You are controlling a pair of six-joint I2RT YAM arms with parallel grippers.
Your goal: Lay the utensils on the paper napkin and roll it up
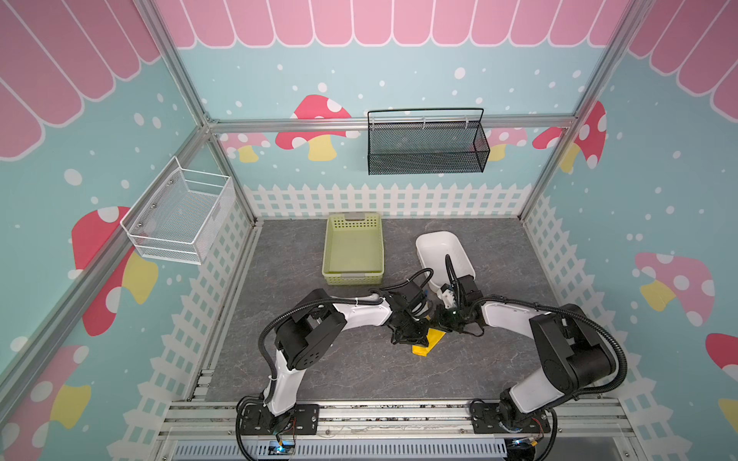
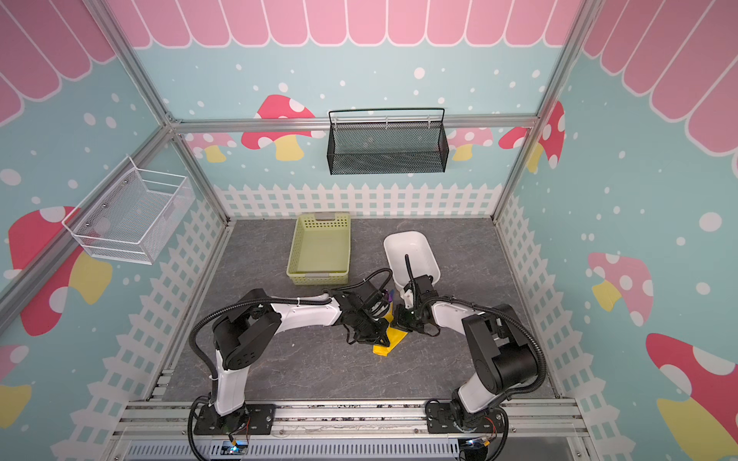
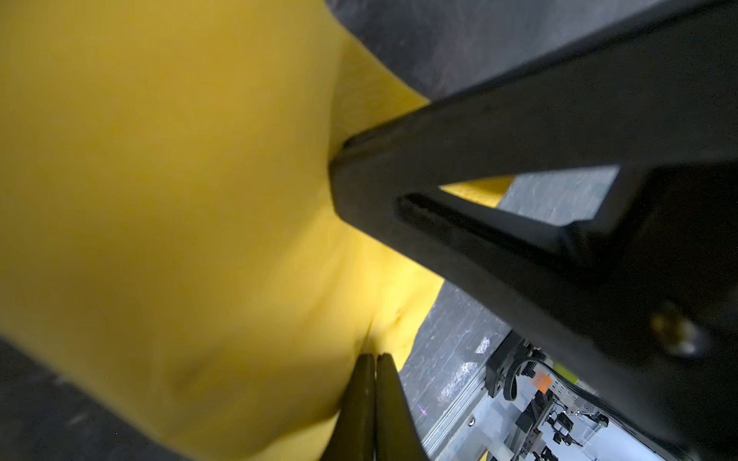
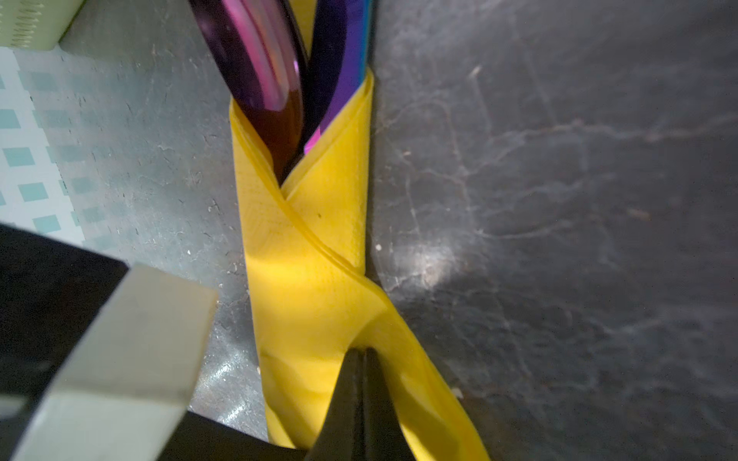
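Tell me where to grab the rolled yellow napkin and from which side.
Grip the paper napkin across its wrapped middle, from above, jaws straddling its narrow width. It lies flat on the table, the utensils poke out one end, and the other end looks loose.

- The rolled paper napkin lies on the table, in front of a basket and, to the basket's right, a tub.
- The utensils stick out of the roll's far end.
- The left gripper and right gripper meet over the roll, apparently touching it.

Robot lab test cell, aluminium frame, cartoon mushroom wall panels, bench-mounted arms
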